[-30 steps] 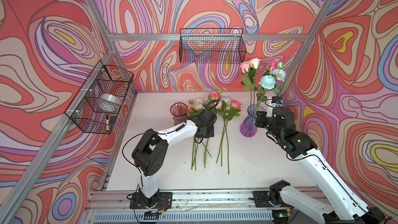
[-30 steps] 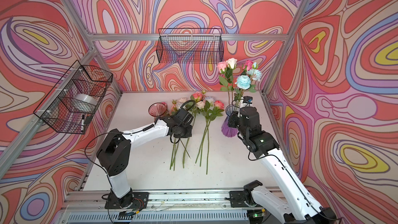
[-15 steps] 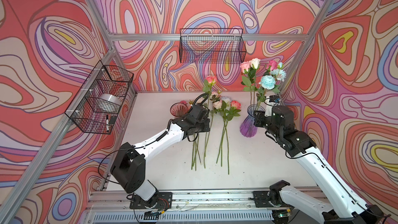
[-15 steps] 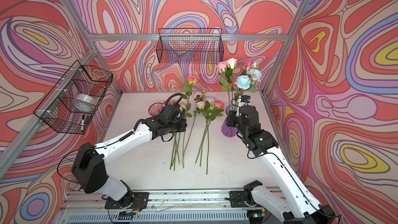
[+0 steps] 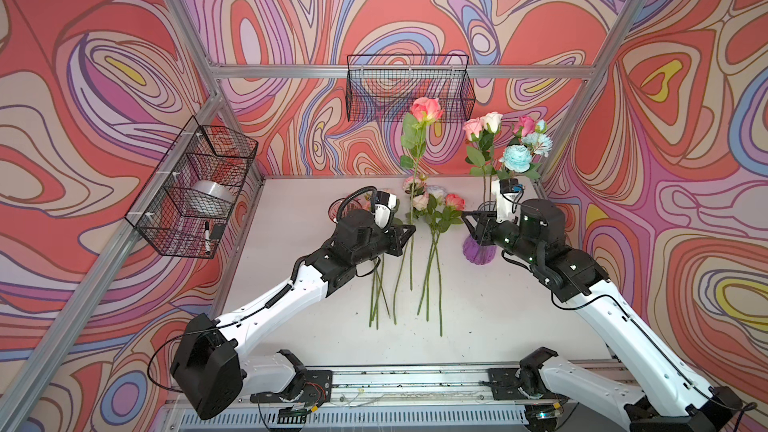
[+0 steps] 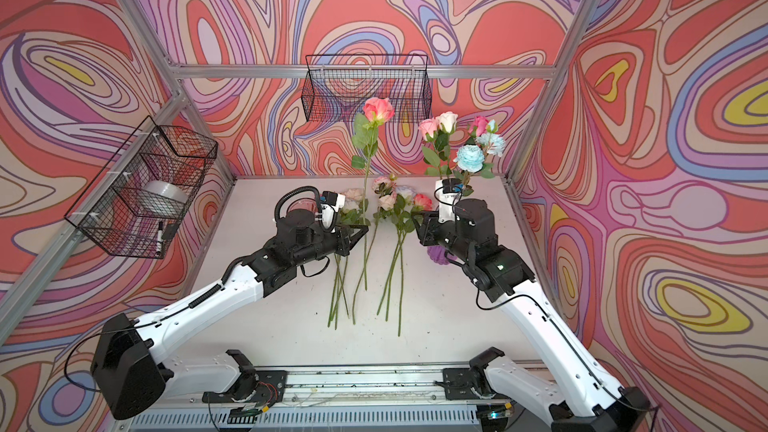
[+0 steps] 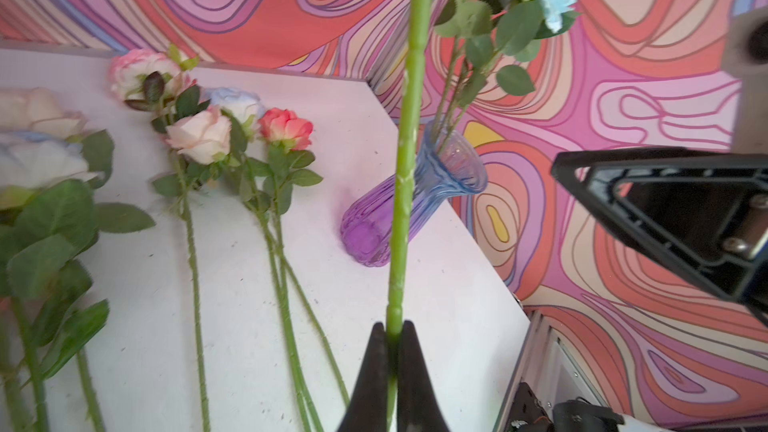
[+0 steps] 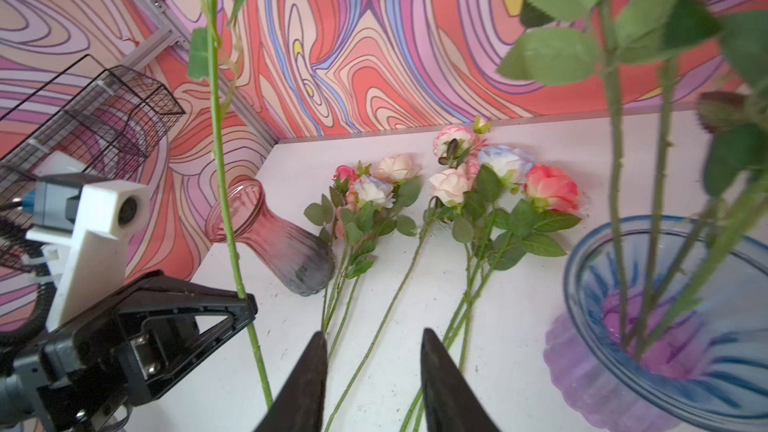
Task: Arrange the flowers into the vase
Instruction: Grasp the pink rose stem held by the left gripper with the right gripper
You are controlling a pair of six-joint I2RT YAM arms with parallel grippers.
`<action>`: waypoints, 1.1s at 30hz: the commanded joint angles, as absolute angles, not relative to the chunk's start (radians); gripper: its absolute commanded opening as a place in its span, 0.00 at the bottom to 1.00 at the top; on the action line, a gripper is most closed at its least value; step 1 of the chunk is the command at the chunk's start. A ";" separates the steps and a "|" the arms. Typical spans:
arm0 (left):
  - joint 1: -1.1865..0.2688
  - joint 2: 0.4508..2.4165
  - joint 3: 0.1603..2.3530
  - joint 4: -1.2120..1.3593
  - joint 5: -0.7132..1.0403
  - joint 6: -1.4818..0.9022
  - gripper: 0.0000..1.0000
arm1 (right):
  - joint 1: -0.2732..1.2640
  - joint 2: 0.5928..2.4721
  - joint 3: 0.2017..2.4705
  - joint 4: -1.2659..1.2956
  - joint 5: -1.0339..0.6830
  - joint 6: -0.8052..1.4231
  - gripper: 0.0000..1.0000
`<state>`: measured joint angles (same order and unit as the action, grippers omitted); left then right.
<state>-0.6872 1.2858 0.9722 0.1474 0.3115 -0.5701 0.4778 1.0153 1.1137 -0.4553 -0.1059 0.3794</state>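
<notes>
- Scanning from the left, we note a wire basket [image 5: 195, 184] hung on the side wall, with a tape roll [image 5: 212, 193] inside it.
- A pink glass vase [image 8: 266, 238] stands upright on the worktop [image 5: 498, 317], behind the left arm's wrist.
- The left pincer [image 7: 392, 330] is clamped tight on the green stem [image 7: 405, 160] of one rose, low on its length. The rose stands upright above the worktop. Its coral bloom [image 5: 426, 109] shows in front of the back wall's basket [image 5: 374, 89] in both top views.
- The loose flowers lie flat mid-worktop in two bunches, stems toward the robot. One bunch [image 8: 370, 197] lies just beside the pink vase, partly under the left arm in both top views. The other bunch [image 8: 498, 184] lies between the two pincers.
- The right pincer [image 8: 372, 332] has its fingers parted to a middling gap and grips nothing. It hangs over the loose stems, just beside the purple vase [image 5: 478, 253].
- The purple vase stands near the right wall. We count pink, cream, magenta and pale blue blooms [image 5: 515, 157] on stems set inside it.
</notes>
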 commanded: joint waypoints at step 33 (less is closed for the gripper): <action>-0.726 1.273 0.968 0.209 0.436 -0.572 0.00 | 0.695 1.256 1.277 -0.261 0.002 0.409 0.06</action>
